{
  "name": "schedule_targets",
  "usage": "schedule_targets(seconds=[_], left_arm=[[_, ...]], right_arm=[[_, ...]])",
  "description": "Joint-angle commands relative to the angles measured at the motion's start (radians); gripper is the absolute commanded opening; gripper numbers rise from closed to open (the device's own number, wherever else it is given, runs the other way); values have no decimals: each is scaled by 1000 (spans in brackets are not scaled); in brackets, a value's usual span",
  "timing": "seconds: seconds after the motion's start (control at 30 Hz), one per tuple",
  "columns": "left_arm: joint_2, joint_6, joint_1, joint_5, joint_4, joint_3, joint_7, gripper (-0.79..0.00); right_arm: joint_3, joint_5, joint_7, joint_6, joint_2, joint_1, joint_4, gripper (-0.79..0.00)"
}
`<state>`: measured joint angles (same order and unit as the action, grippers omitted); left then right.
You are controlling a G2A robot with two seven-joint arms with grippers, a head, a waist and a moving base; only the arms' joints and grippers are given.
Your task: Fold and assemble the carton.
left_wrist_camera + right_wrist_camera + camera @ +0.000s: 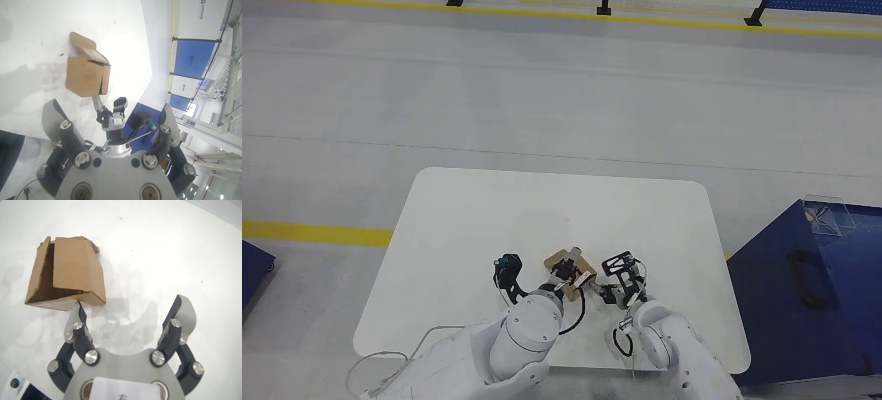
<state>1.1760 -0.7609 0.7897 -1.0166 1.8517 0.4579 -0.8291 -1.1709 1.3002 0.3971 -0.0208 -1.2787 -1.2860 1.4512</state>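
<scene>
Sitting near the middle of the table (472,230), the carton (570,264) is half folded. The right gripper (128,303) is spread open, one finger (82,313) touching the carton's lower edge. The left gripper (108,108) gapes too, clear of it. Right wrist view gives the hollow inside; left wrist view a raised end flap (81,40).

You'll find logo lettering on the white wall panel (200,11) and the blue panels (189,56) beside it. The sticker (117,121) on the right gripper (107,99), at the carton's (570,262) 3 o'clock, is unreadable.
</scene>
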Motion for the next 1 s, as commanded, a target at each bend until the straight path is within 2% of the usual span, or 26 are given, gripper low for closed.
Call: schedule_targets(seconds=[0.0,0.33,0.57,0.63,0.77,0.9,0.97], left_arm=[[0,0,0,0,0,0,0,0],[0,0,0,0,0,0,0,0],[0,0,0,0,0,0,0,0],[-1,77,20,11,-23,33,12,0],[1,223,75,107,-74,43,66,0],[16,455,131,138,-177,62,138,0],[27,527,144,160,-246,69,142,0]], right_arm=[[12,-24,-11,15,-8,49,-49,0],[87,-80,-6,98,-50,204,-209,0],[58,-99,-30,127,-52,200,-202,0],[34,-114,-48,134,-49,181,-178,0],[-7,-150,-85,141,-45,137,-123,0],[-31,-188,-124,130,-43,98,-71,0],[-33,-193,-131,116,-43,89,-59,0]])
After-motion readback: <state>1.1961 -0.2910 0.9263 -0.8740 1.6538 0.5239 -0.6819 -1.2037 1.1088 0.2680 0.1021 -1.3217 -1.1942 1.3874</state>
